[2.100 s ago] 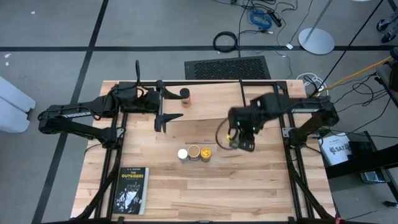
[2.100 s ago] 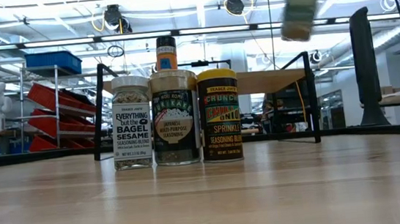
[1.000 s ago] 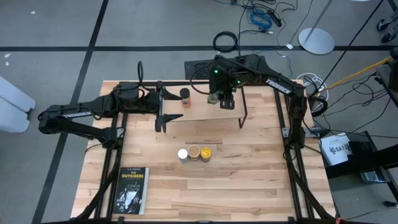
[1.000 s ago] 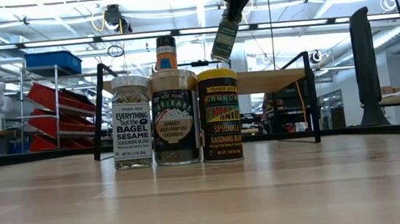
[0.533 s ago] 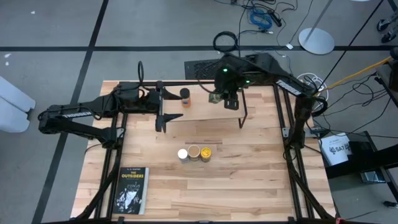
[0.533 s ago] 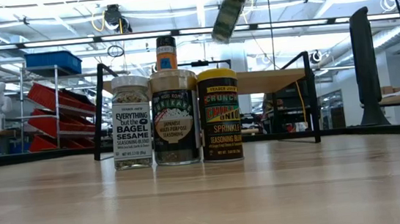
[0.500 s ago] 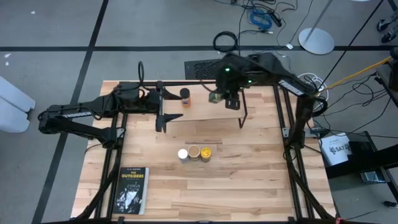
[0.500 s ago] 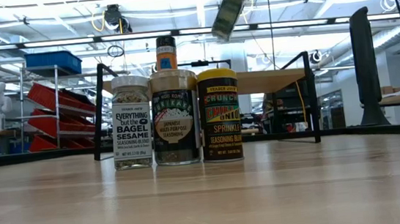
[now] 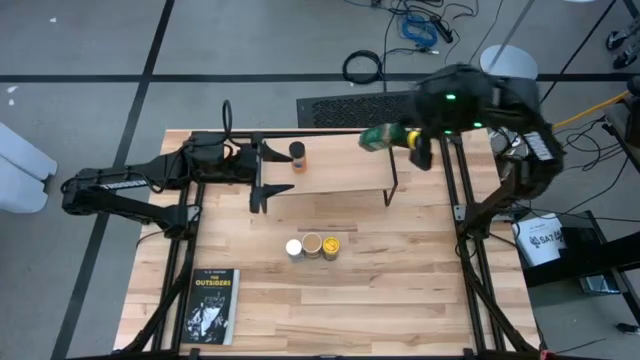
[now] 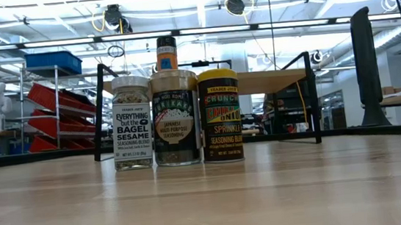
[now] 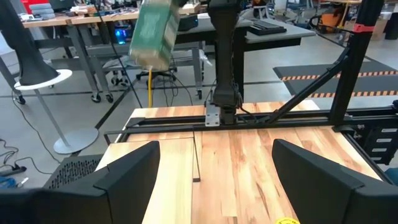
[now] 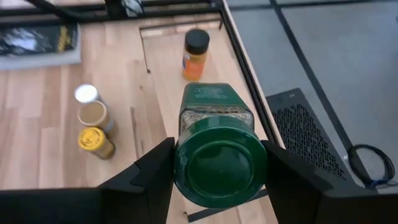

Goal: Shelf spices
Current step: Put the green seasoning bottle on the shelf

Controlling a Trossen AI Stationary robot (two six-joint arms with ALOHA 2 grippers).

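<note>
Three jars (image 10: 175, 118) are standing together mid-worktop (image 9: 400, 270); an orange one (image 9: 298, 156) is sitting on the shelf (image 9: 340, 175). The right end effector (image 12: 214, 163) is pinching the green-lidded jar (image 12: 217, 149) above the shelf's far right corner. The left end effector (image 11: 214, 171) is hanging spread, empty, beside the shelf.

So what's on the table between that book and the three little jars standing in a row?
Nothing: in the high view only bare wood lies between the book and the three jars.

A robotics lab: workbenches (image 11: 93, 25), floor cables (image 9: 425, 25), red storage bins (image 10: 56, 104) and ceiling lights (image 10: 234, 4).
</note>
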